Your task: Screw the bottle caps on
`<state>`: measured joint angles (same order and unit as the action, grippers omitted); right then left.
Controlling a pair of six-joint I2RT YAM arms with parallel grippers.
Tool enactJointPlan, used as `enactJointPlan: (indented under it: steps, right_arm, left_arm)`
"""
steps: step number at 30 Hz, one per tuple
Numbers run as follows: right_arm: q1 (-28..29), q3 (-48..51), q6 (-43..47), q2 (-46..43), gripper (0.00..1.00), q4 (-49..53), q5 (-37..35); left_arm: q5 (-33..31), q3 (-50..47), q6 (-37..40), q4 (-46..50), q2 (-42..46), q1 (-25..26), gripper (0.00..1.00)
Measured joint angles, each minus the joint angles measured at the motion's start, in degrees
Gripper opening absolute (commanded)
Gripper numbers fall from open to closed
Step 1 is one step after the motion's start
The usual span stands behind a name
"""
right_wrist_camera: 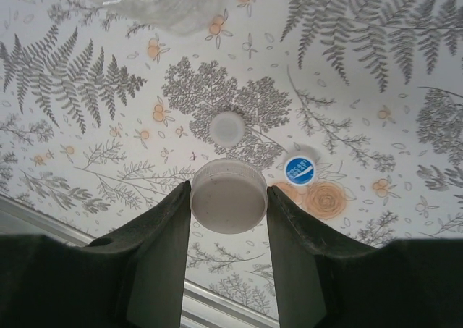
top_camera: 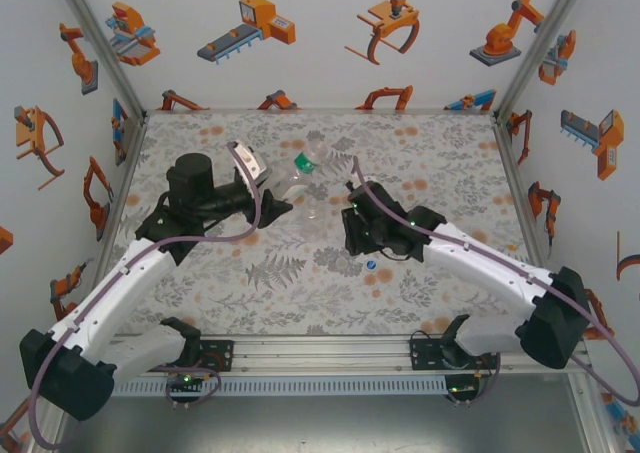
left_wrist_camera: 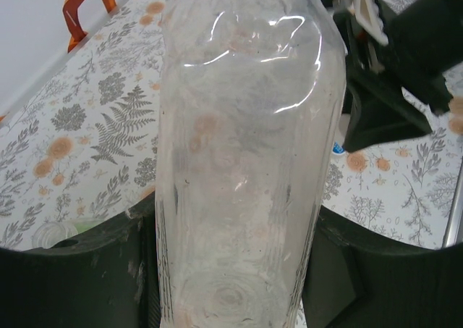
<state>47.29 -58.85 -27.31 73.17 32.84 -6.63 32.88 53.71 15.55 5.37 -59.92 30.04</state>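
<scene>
My left gripper (left_wrist_camera: 231, 270) is shut on a clear bottle (left_wrist_camera: 246, 125), one dark jaw against each side near its base. From above, that bottle (top_camera: 312, 207) lies out to the right of the left gripper (top_camera: 278, 203). My right gripper (right_wrist_camera: 229, 198) is shut on a pale round bottle cap (right_wrist_camera: 229, 196), held a little above the table. From above, the right gripper (top_camera: 352, 241) hangs just right of the clear bottle. A blue cap (right_wrist_camera: 299, 170) lies flat on the table (top_camera: 250, 273) close by, also seen as the blue cap (top_camera: 371, 265). Behind the held bottle lies a second bottle with green at its neck (top_camera: 298, 171).
The right gripper's black body (left_wrist_camera: 405, 60) fills the upper right of the left wrist view, close to the bottle. Something pale green (left_wrist_camera: 69, 232) sits on the floral table beside the left jaw. An aluminium rail (top_camera: 320, 353) runs along the near edge.
</scene>
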Motion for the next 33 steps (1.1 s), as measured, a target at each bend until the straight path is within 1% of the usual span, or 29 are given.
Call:
enactJointPlan:
  steps: [3,6,10,14,23,28,33]
  right_arm:
    - [-3.69,0.00,0.85,-2.47,0.27,-0.09,2.34]
    - [-6.95,0.04,1.81,-4.92,0.26,-0.50,4.70]
    - [-9.05,0.04,3.76,-7.98,0.22,-1.20,6.27]
    - [-9.62,0.04,7.58,-11.76,0.21,-1.92,6.91]
    - [-9.68,-0.92,20.70,-21.53,0.16,-1.62,9.31]
    - [-9.68,-3.76,28.70,-24.04,0.15,0.52,13.38]
    - [-9.73,-5.88,36.11,-25.81,0.13,3.06,19.71]
  left_arm:
    - [0.42,1.29,2.12,2.34,-0.52,0.72,0.00]
    - [0.24,2.73,4.74,4.70,-1.64,2.78,0.00]
    - [-0.87,3.30,8.66,8.46,-2.89,6.45,0.00]
    - [-1.60,3.41,11.63,11.69,-4.11,8.76,0.00]
    - [-2.29,3.50,16.76,14.91,-4.22,10.32,0.00]
    - [-2.86,3.50,18.78,15.98,-3.80,10.58,0.00]
    - [-3.34,3.50,21.16,17.05,-2.64,11.06,0.00]
